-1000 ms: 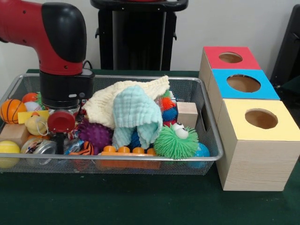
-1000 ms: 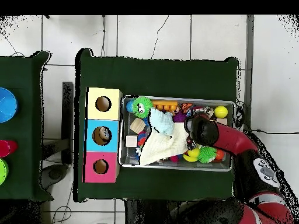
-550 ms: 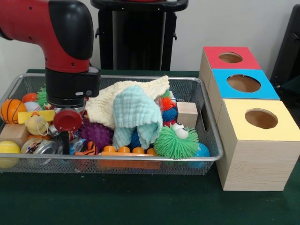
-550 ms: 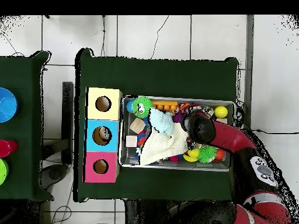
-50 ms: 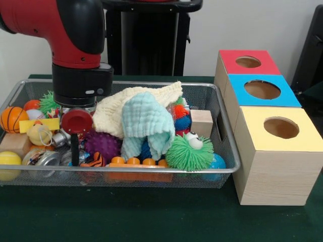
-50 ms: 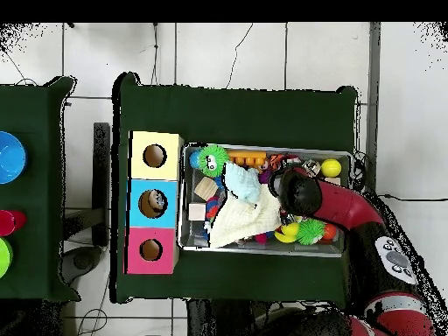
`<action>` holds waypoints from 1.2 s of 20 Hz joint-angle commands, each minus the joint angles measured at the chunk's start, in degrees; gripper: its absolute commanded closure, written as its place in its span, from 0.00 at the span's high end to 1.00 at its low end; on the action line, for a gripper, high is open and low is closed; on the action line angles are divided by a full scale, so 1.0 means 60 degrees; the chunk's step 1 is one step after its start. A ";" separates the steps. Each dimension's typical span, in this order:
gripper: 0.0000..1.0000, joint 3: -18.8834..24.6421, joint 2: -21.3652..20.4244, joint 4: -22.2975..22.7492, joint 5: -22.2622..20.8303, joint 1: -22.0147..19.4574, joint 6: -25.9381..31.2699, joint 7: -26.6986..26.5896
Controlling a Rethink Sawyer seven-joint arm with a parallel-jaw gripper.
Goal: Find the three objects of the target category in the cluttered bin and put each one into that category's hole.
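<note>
arm (image 5: 75, 45) over bin's (image 5: 224, 146) left end | gripper (image 5: 75, 151) down among toys beside purple spiky ball (image 5: 103, 144) | grip can't be told

Arm (image 5: 75, 30) shifted rightward in the front view over the wire bin (image 5: 222, 151), gripper (image 5: 75, 146) raised slightly, green spiky ball (image 5: 48, 102) behind it now more exposed, arm drawn leftward in the overhead view.

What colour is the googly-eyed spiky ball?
Green spiky ball, clearest in the front view.
</note>
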 commanded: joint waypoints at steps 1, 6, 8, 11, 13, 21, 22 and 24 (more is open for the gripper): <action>1.00 0.0750 0.0002 0.0390 0.0389 0.0098 0.0827 0.0048; 1.00 0.0768 0.0308 0.0286 0.0323 0.0055 0.0437 0.0033; 1.00 0.0783 0.0424 0.0212 0.0283 0.0026 0.0328 0.0005; 1.00 0.0780 0.0518 0.0123 0.0232 -0.0009 0.0269 -0.0055; 1.00 0.0811 0.0625 0.0030 0.0176 -0.0081 0.0223 -0.0143; 1.00 0.0720 0.1612 -0.0570 -0.0132 -0.0089 -0.0678 -0.0155; 1.00 0.0733 0.1727 -0.0643 -0.0170 -0.0109 -0.0802 -0.0166; 1.00 0.0664 0.1825 -0.0746 -0.0200 -0.0063 -0.0896 -0.0159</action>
